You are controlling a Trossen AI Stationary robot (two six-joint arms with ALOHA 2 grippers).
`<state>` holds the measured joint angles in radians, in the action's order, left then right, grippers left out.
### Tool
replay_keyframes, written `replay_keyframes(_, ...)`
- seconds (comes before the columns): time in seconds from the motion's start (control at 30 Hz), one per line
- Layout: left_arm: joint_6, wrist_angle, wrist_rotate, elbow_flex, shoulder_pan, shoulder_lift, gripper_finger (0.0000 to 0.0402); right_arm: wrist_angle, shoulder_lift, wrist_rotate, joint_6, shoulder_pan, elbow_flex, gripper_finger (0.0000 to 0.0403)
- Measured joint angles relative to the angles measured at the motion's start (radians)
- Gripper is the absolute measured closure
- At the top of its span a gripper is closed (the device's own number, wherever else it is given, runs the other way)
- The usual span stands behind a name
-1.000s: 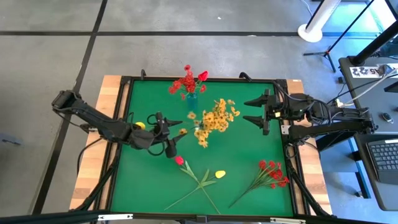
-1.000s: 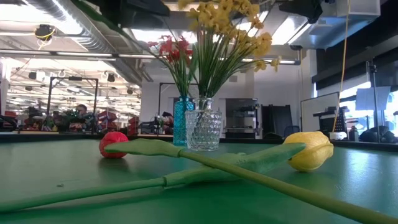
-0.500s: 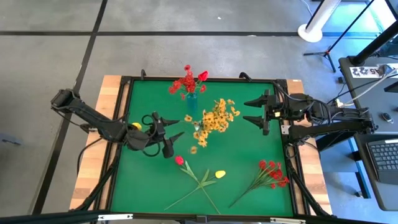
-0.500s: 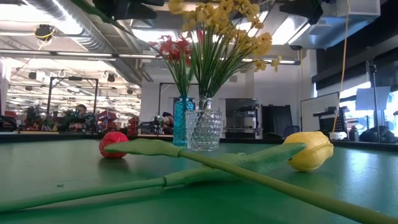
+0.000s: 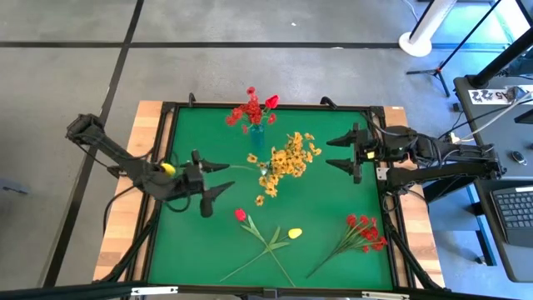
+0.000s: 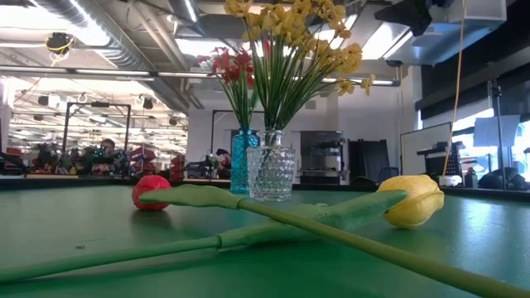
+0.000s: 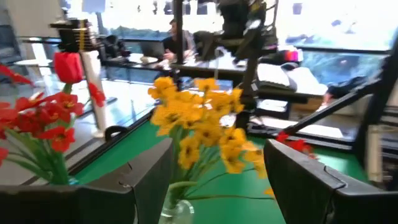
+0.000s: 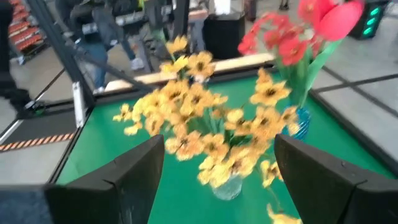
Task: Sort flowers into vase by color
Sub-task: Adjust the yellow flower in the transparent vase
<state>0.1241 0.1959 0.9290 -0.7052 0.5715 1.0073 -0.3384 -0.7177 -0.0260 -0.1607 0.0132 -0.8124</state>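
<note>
Yellow tulip caught on left arm; end effectors (image 5: pixel 211 178) prob. empty.

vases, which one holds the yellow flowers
The clear glass vase, standing mid-table with the yellow flowers in it. The blue vase behind it holds the red flowers instead.

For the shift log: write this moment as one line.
left claw: open, empty | right claw: open, empty | yellow flowers: in clear vase | red sprig: on table
</note>
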Motion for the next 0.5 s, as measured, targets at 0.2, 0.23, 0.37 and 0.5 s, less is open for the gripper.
replay_keyframes(0.2, 0.004, -0.061, 0.002, -0.001, 0.048, -0.039, 0.0157, -0.127, 0.0, 0.099, -0.011, -0.001, 0.0, 0.01)
replay_keyframes(0.23, 0.012, -0.078, 0.005, -0.001, 0.052, -0.045, 0.0157, -0.144, 0.0, 0.099, -0.023, -0.001, 0.0, 0.01)
replay_keyframes(0.37, 0.096, -0.197, 0.004, -0.001, 0.057, -0.072, 0.0157, -0.209, 0.0, 0.128, -0.086, 0.0, 0.0, 0.01)
replay_keyframes(0.5, 0.235, -0.341, -0.026, -0.001, 0.057, -0.081, 0.0157, -0.268, -0.008, 0.183, -0.143, -0.001, 0.0, 0.01)
